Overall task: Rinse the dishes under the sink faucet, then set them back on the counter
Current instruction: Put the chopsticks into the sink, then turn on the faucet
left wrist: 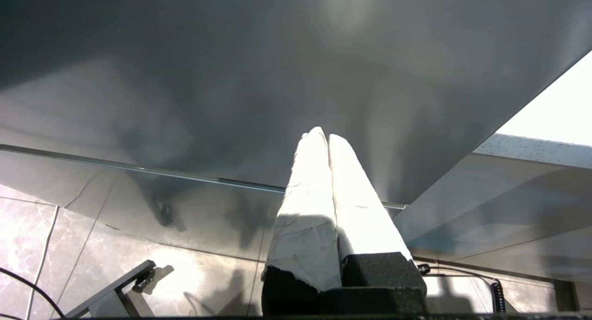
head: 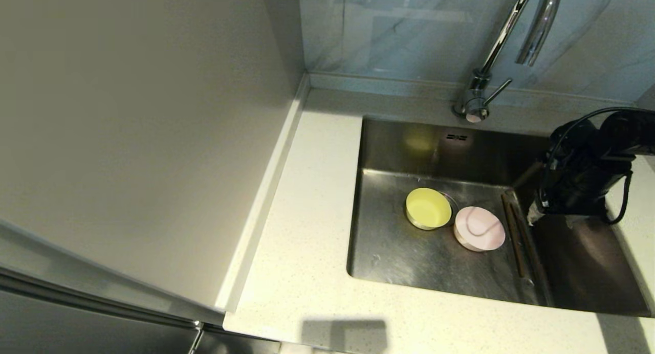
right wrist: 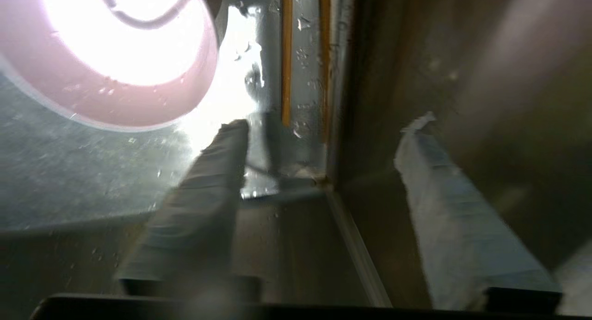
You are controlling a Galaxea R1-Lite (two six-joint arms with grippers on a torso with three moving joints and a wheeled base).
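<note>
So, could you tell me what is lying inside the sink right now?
Inside the sink lie a yellow-green bowl, a pink bowl right side up, and two chopsticks along the right side. The drain is mostly covered by the yellow-green bowl.

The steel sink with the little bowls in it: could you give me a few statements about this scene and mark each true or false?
1. The small round yellow-green bowl sits inside the stainless-steel sink. True.
2. The pale pink bowl rests on the off-white speckled counter. False: it lies right side up in the sink, beside the yellow-green bowl.
3. The right claw grips the two thin brown wooden chopsticks. False: its fingers stand apart and empty; the chopsticks lie on the sink floor.
4. Water streams from the chrome gooseneck faucet. False: no stream shows.
5. The left claw is shut, away from the sink. True.
</note>
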